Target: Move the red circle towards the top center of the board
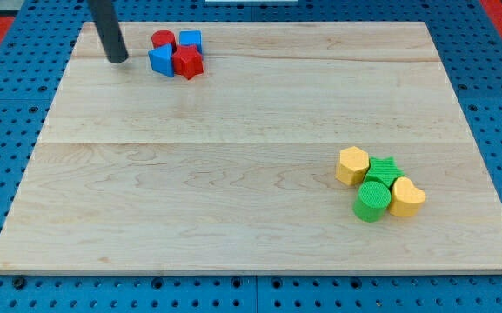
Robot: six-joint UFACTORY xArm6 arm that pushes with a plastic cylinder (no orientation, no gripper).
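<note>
The red circle (163,40) stands near the board's top left, in a tight cluster with a blue cube (190,40) to its right, a blue triangle-like block (161,61) below it and a red star-like block (188,63) at the lower right. My tip (117,59) rests on the board to the left of this cluster, a short gap from the blue triangle-like block and touching no block.
A second cluster sits at the lower right: a yellow hexagon (351,165), a green star (383,169), a green cylinder (372,201) and a yellow heart-like block (406,197). The wooden board (233,174) lies on a blue pegboard.
</note>
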